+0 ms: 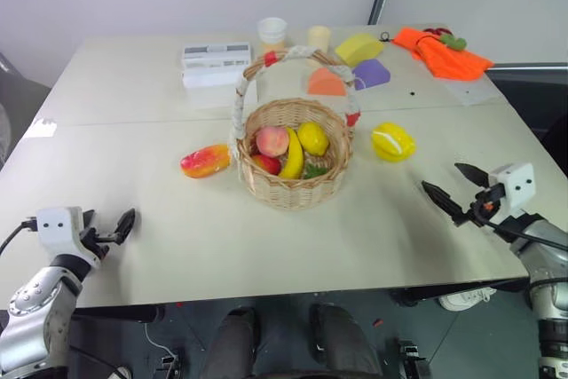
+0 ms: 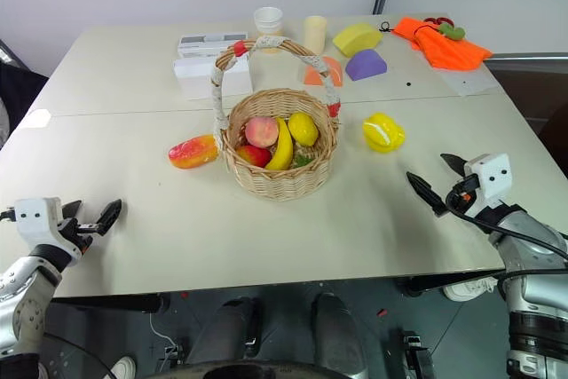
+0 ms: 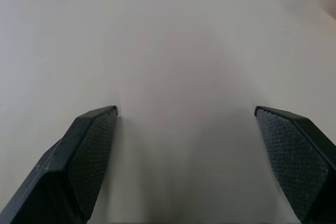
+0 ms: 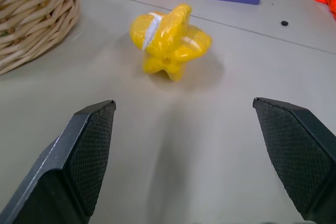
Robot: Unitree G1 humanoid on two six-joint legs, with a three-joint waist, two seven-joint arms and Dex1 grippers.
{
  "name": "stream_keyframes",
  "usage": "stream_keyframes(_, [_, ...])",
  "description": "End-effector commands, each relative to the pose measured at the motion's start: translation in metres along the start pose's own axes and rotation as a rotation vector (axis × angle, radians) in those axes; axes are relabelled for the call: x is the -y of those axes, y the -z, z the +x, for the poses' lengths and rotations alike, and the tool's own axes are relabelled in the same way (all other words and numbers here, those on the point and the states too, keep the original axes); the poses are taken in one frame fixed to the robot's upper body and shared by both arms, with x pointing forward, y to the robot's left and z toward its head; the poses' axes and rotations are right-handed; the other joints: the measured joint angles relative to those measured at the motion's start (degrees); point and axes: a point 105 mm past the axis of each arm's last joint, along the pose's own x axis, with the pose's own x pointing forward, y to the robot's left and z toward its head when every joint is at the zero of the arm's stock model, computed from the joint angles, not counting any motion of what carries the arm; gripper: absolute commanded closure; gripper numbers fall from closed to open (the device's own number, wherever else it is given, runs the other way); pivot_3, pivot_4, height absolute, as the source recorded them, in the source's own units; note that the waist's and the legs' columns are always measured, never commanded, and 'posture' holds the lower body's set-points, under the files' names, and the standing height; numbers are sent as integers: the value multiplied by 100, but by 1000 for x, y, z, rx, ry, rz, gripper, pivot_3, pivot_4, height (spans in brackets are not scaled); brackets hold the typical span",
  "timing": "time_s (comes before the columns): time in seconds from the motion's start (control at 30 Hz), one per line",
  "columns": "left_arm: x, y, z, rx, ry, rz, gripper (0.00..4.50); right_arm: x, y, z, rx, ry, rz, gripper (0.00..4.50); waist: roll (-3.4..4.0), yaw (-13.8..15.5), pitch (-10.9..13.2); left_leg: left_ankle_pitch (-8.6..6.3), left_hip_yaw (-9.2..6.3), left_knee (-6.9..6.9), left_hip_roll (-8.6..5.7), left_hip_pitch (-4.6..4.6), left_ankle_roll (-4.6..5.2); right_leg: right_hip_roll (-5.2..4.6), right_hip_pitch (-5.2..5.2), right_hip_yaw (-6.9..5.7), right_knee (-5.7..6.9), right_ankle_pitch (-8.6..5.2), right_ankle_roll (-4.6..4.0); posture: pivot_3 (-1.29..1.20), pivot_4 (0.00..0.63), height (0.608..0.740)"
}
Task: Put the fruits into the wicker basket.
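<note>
**Both pincers wide and empty, two fruits outside the basket**

The right pincer (image 1: 454, 188) hovers spread wide, gripping nothing, aimed at the lumpy yellow toy fruit with a white streak (image 4: 169, 42) lying just right of the round tan wicker basket (image 1: 293, 185). The left pincer (image 2: 91, 213) gapes equally empty over bare pale table (image 1: 177, 246). Inside the basket sit a pink peach (image 1: 272, 140), lemon (image 1: 312, 138), banana (image 1: 293, 159) and red fruit (image 1: 265, 164). The glossy red-orange mango (image 1: 205, 161) lies just left of it.

No legible text, label, brand, number or sign appears in any view. The white box (image 1: 216, 63) at the far side of the table (image 1: 133, 219) carries dark markings on its side, too small to read. No other item bears printed characters.
</note>
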Motion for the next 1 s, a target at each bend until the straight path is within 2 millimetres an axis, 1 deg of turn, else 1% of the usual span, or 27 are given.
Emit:
stream_keyframes(0.03, [-6, -16, -4, 61, -25, 31, 0, 4, -11, -1, 26, 1, -43, 129, 0, 0, 0, 0, 0, 0, 0, 0, 0, 0, 0, 0, 0, 0, 0, 0, 150, 740])
stream_keyframes(0.13, [-3, -18, -1, 74, -22, 4, 0, 3, -10, -1, 25, -2, -44, 129, 0, 0, 0, 0, 0, 0, 0, 0, 0, 0, 0, 0, 0, 1, -1, 0, 150, 740])
stream_keyframes(0.27, [6, -20, 5, 78, 5, -2, 0, 0, -10, -4, 24, -15, -46, 129, 0, 8, 0, 0, 0, 0, 0, 0, 0, 1, 1, 0, 0, 1, -1, 0, 150, 740])
stream_keyframes(0.37, [15, -27, 11, 87, 40, -16, 0, -13, -19, 0, 38, -85, -57, 129, 0, 5, 0, 0, 2, 0, 0, 0, 0, 3, 1, 0, 0, 1, -1, 0, 150, 740])
stream_keyframes(0.53, [35, -48, 24, 139, 155, -51, 0, -36, -33, 0, 32, -207, -82, 129, 0, 3, 0, 0, 0, 0, 0, 1, 0, 8, 0, -2, 4, 2, 0, 0, 150, 740])
stream_keyframes(0.63, [54, -58, 33, 118, 282, 3, 0, -48, -48, -4, 50, -273, -87, 129, 0, 14, 0, 0, 0, 0, -2, 1, 0, 11, 2, -2, 3, 2, 0, 0, 150, 740])
stream_keyframes(0.7, [71, -69, 39, 107, 386, 91, 0, -56, -59, -7, 57, -320, -72, 129, -1, 16, 1, 0, 0, 0, -1, 1, 0, 13, 1, -3, 3, 2, 0, 0, 150, 740])
stream_keyframes(0.77, [84, -80, 45, 97, 483, 139, 0, -63, -68, -10, 55, -362, -68, 129, 0, 20, 1, 0, 1, 0, -2, 1, 0, 13, 2, -3, 3, 2, 0, 0, 150, 740])
stream_keyframes(0.9, [100, -96, 54, 65, 623, 210, 0, -79, -87, -16, 48, -445, -82, 129, -2, 14, 2, 0, 1, 1, -2, -1, 1, 12, 2, -5, 2, 2, 0, 0, 150, 740])
stream_keyframes(1.0, [115, -104, 64, 15, 726, 271, 0, -99, -108, -19, 55, -544, -93, 129, -2, -3, 2, 1, 2, 1, -2, -3, 1, 13, -1, -5, 2, 2, 1, 0, 150, 740])
